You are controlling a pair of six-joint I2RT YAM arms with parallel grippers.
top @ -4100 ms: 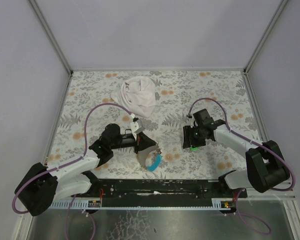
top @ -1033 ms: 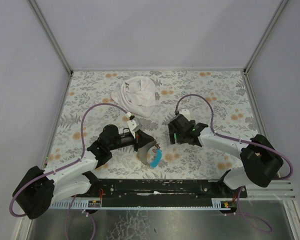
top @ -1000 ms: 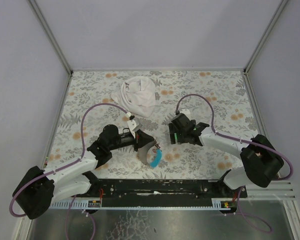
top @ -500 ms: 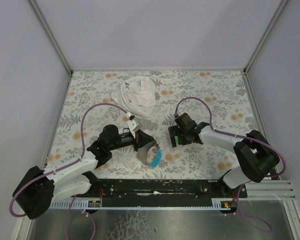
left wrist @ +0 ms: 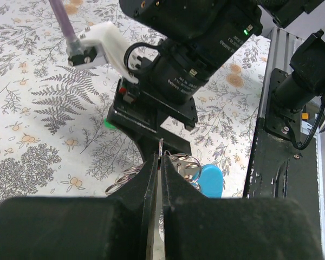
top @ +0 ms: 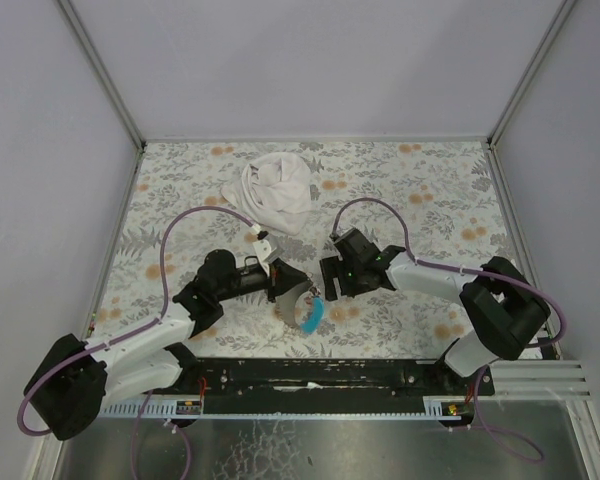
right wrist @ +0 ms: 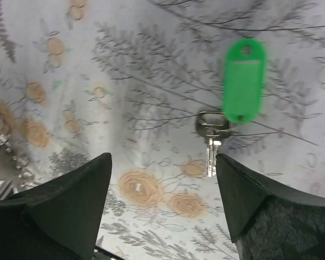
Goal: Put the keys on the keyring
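Keyring (top: 310,316) work near the front of the floral table (top: 430,200): the left gripper (left wrist: 159,162) is clenched on the thin metal ring, with the light-blue piece (left wrist: 208,179) hanging off toward its 4 o'clock. The right gripper (top: 328,275) sits just beside it at 3 o'clock, released and holding nothing. In the right wrist view the green key (right wrist: 242,81) lies flat on the table at about 2 o'clock from frame centre, with its metal blade (right wrist: 210,149) pointing to 6 o'clock. It rests between the spread fingers but nearer the right-hand one. A white cloth (top: 277,190) lies well apart at 12 o'clock. The step in hand appears to be picking up this key. To do it well, the right gripper would probably first shift toward 2 o'clock so the plastic head is centred between the fingers. It would then drop until the fingertips touch the tabletop and close across the head's narrow width. The holed end should stay free to meet the ring. A thin, flat key may skid away from a one-sided pinch. The left gripper's part is simply a steady hold on the ring.
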